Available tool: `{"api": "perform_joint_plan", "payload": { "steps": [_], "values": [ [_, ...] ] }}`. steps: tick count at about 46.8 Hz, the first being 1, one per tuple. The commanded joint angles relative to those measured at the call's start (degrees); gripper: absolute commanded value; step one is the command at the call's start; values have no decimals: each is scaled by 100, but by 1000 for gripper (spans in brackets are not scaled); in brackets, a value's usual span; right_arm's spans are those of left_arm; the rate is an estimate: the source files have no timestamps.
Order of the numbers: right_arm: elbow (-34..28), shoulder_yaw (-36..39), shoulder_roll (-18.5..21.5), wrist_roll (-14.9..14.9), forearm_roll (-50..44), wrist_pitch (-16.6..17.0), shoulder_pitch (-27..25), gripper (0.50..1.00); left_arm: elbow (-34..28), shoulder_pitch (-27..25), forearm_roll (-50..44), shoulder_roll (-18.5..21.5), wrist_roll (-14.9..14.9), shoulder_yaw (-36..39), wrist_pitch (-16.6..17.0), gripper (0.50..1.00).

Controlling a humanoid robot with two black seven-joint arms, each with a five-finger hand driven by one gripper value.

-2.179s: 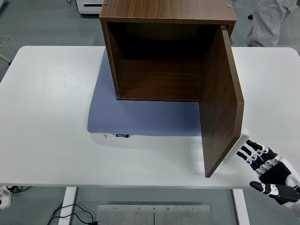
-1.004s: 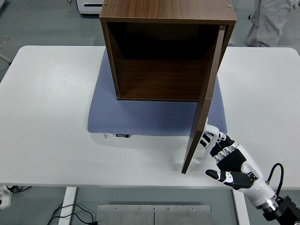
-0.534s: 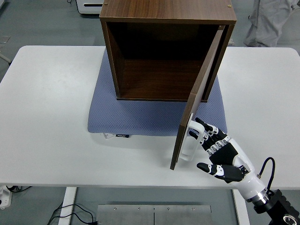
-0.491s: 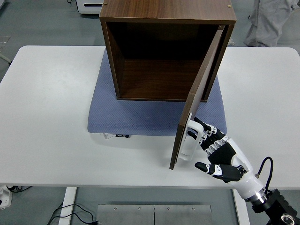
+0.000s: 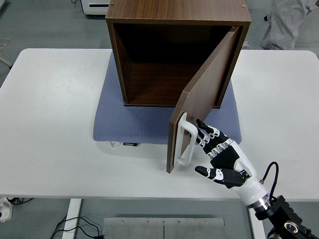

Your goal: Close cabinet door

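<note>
Where the dark walnut-veneer cabinet door (image 5: 202,94) stood almost edge-on to the camera half a second ago, it now hangs swung further left across the opening, its free edge closer to the middle of the box-shaped brown wooden cabinet (image 5: 177,50) and its outer face more plainly in view. The robot's black-and-white right hand (image 5: 219,155) has travelled left and slightly up the table with it. Its fingers (image 5: 205,133) are extended and lightly spread, only their tips at the door's outer face just right of the white loop handle (image 5: 183,138); they grip nothing, and the thumb juts out toward the near table edge.

The door is hinged on the cabinet's right side and remains roughly half open. Its long axis runs upright, while its width runs diagonally from the hinge at the upper right down to the free edge at the lower left, so the outer face points toward the near right of the table. The free edge hangs over the front border of the blue-grey textured mat (image 5: 134,122) on which the cabinet sits, at the centre rear of the white rectangular table (image 5: 50,124). A person's light grey trouser legs (image 5: 286,22) show at the top right.
</note>
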Motion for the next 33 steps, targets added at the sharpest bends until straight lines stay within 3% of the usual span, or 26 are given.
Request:
{"api": "perform_joint_plan", "payload": {
  "steps": [1, 20, 33],
  "values": [
    [-34, -15, 56, 0, 0, -80, 32, 1000, 0, -1, 0, 0, 0, 0, 0, 1000],
    [-201, -50, 276, 0, 0, -204, 208, 1000, 0, 8, 0, 0, 0, 0, 0, 1000],
    [-341, -190, 381, -63, 0, -458, 392, 1000, 0, 8, 0, 0, 0, 0, 0, 1000]
  ]
}}
